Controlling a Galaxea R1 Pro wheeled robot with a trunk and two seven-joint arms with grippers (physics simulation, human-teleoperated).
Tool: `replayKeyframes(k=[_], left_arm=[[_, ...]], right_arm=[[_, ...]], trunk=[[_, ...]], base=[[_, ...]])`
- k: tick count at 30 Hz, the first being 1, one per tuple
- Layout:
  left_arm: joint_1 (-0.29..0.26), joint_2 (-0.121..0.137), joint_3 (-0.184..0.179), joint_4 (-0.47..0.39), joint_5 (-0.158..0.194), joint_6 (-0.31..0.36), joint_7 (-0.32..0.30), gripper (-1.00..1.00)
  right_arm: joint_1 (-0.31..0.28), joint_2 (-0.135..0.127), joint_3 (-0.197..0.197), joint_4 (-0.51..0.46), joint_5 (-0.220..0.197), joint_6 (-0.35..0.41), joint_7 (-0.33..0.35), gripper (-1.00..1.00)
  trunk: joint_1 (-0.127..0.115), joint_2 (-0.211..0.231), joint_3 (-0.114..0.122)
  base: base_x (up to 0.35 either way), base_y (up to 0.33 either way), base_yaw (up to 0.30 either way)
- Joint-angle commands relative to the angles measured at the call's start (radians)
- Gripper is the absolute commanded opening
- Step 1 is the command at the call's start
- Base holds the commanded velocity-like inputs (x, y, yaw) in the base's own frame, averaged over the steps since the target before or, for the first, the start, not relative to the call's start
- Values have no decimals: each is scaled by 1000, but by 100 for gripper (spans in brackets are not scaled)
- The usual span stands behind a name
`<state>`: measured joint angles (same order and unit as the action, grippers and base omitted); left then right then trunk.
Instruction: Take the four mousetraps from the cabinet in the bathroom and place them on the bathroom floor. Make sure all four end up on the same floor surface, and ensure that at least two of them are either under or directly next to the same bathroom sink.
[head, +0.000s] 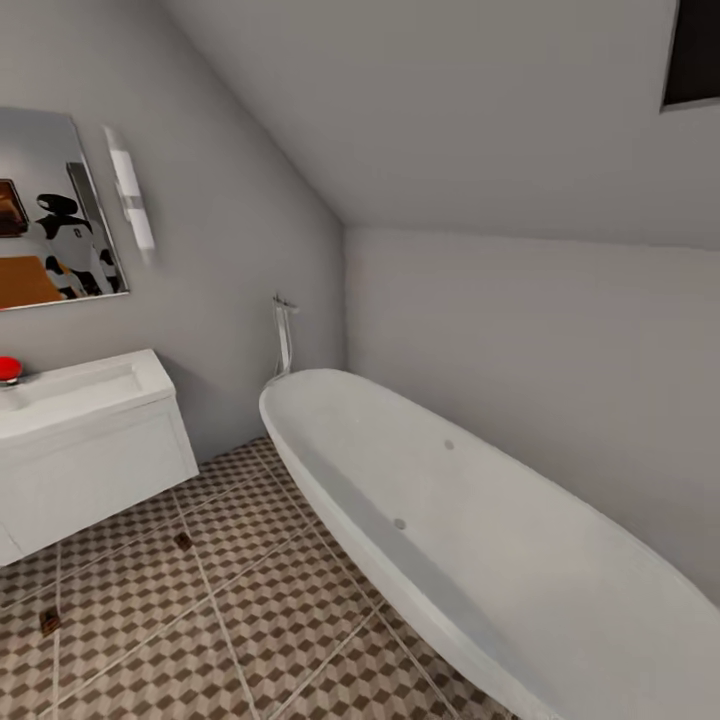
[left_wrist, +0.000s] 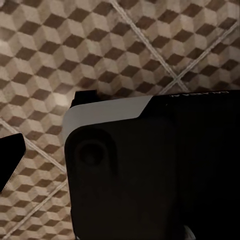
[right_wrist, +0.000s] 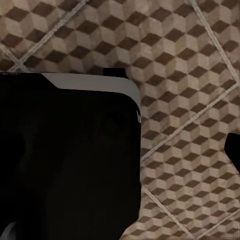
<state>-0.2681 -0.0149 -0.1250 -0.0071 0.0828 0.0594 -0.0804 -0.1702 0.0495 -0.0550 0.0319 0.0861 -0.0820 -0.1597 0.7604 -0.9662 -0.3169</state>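
Brown wooden mousetraps, two small flat boards and, already lie on the cube-patterned tiled bathroom floor just beside the white vanity sink. Judging by this, about half remains. Both grippers' jaws stand open.

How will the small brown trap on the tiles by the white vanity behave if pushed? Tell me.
The mousetrap lies flat on the bathroom floor, so it would probably slide, not roll or tip. It looks small and thin, so likely light. Lying flush, it may be awkward to pinch.
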Motion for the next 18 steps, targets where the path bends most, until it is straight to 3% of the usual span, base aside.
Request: replayKeyframes(k=[1,18], left_arm=[[0,1,-8,-1,9,4,-2,100],[0,2,-7,-1,11,3,-2,100]], right_arm=[[-2,0,-6,3,9,-5,-4,100],[-2,2,-7,3,9,-7,-4,100]], trunk=[[0,-1,-1],[0,-1,-1]], base=[[0,0,-294],[0,0,-294]])
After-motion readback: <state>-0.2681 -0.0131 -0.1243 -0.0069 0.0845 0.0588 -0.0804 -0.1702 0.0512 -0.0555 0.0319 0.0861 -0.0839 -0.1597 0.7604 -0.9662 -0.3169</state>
